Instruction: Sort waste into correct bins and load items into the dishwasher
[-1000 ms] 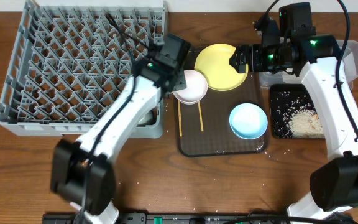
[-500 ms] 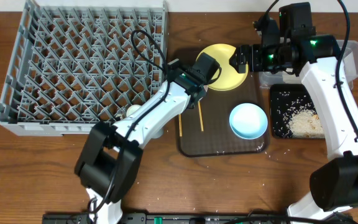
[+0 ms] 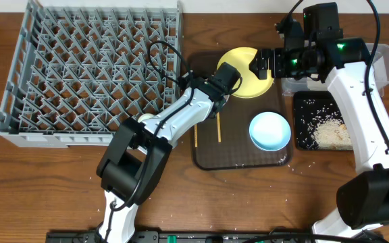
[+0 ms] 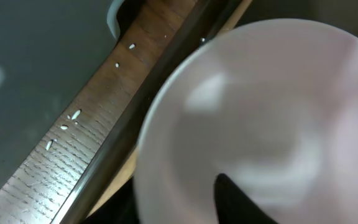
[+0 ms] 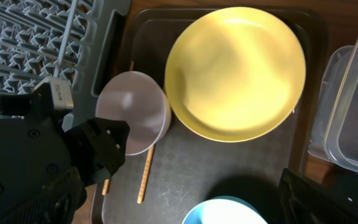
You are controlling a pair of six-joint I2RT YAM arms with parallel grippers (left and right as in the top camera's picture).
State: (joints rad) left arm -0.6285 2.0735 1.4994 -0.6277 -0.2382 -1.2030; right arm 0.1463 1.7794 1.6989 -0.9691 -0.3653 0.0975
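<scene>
**Item 1, white bowl** (image 5: 132,112): sat at 10 o'clock on the brown serving tray (image 3: 242,158), touching or just beside the yellow plate (image 5: 235,71). Stood upright with its mouth up, and looked empty in the left wrist view. Judged to be the piece in hand, being the one nearest the dish rack (image 3: 86,67).

**Item 2, left gripper** (image 5: 114,140): met the bowl at its 7 o'clock rim, with one dark finger (image 4: 241,199) down inside the wall. Appeared to be at a narrow setting, suited to a thin rim. Could not be told whether the rim was pinched or only straddled.

**Item 3, right gripper** (image 3: 256,65): hung at 3 o'clock of the plate with jaws spread wide and nothing between them. Probably parked there to keep clear of the other arm's reach.

**Item 4, remaining dishes:** plate at 12 o'clock on the serving tray, light-blue bowl (image 3: 270,130) at 4 o'clock, and chopsticks (image 3: 218,128) lying parallel at 8 o'clock. None racked.

**Item 5, rack:** occupied the table (image 3: 46,175) at 10 o'clock. Pegs bare where visible.

**Item 6, bins:** black tray (image 3: 294,121) at 3 o'clock, carrying a heap of rice (image 3: 329,131). Clear tub (image 3: 383,57) at 2 o'clock, contents not discernible.

**Item 7, stray grains** (image 4: 73,115): scattered on the wood beside the serving tray.

**Assessment:** waste appeared largely binned, with loading barely begun. Risk: a smooth bowl wall slipping from a one-sided rim grip.
</scene>
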